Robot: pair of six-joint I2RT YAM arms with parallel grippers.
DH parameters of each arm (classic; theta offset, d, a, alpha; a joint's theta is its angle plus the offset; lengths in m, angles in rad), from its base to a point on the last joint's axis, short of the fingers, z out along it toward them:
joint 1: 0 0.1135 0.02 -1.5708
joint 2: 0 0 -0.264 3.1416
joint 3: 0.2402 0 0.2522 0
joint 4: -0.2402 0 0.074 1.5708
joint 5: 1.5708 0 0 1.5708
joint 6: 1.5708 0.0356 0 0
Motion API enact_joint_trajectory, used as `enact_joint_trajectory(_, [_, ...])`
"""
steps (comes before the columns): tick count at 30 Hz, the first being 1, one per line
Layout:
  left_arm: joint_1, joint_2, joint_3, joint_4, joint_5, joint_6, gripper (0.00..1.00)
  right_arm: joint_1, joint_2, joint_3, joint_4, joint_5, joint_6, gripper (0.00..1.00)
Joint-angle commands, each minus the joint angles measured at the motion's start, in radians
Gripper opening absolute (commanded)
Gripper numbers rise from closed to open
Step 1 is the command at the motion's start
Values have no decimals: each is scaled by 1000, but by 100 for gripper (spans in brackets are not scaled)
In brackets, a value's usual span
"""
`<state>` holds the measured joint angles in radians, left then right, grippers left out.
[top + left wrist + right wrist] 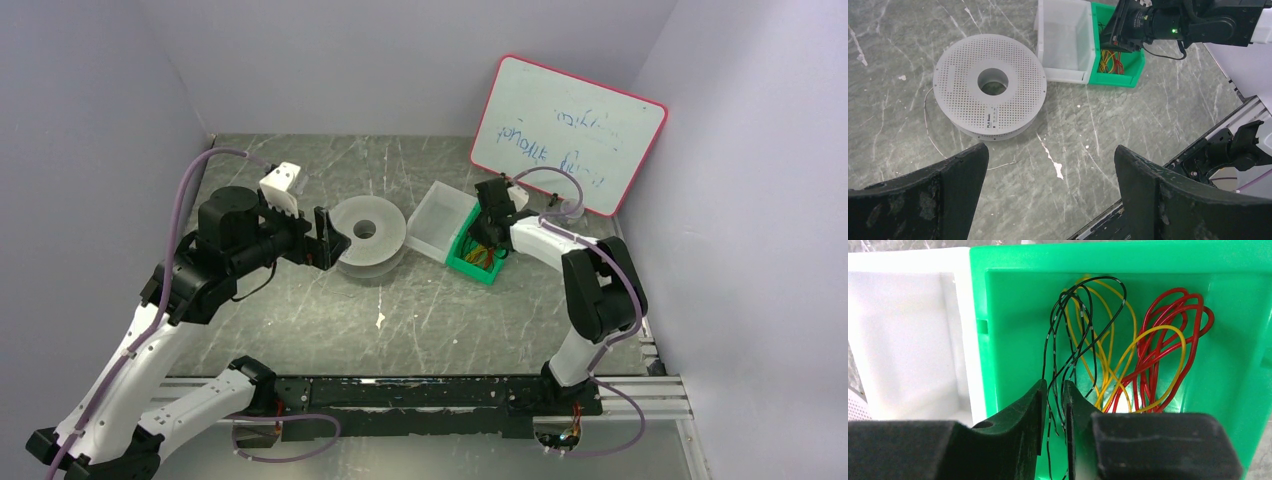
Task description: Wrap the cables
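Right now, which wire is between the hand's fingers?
The thin black wire: only it runs between the right hand's fingers. The yellow wires and red wires lie outside them.

Top view overlooks your whole table (420, 320) from behind its near edge; left wrist angles down nearer; right wrist sits close over the green bin (1098, 255) all share.

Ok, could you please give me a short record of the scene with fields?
left gripper: open, facing the spool
right gripper: in the green bin, jaws nearly closed, black cable between them, grip unclear
cables: black, yellow and red, loose in the green bin
white bin: beside the green bin
spool: lying flat
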<state>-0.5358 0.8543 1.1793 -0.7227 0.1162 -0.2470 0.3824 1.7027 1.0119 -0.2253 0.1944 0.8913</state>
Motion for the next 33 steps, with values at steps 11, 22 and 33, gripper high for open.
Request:
enact_joint_trajectory(11, [-1, -20, 36, -24, -3, -8, 100, -11, 60, 48, 23, 48, 2, 12])
enact_joint_trajectory(22, [-1, -14, 35, -14, 14, -23, 99, -10, -174, 7, -12, 105, -45, 0])
enact_joint_trajectory(33, [-1, 6, 53, -13, 2, -17, 100, -11, -417, 85, -64, 121, -124, 0])
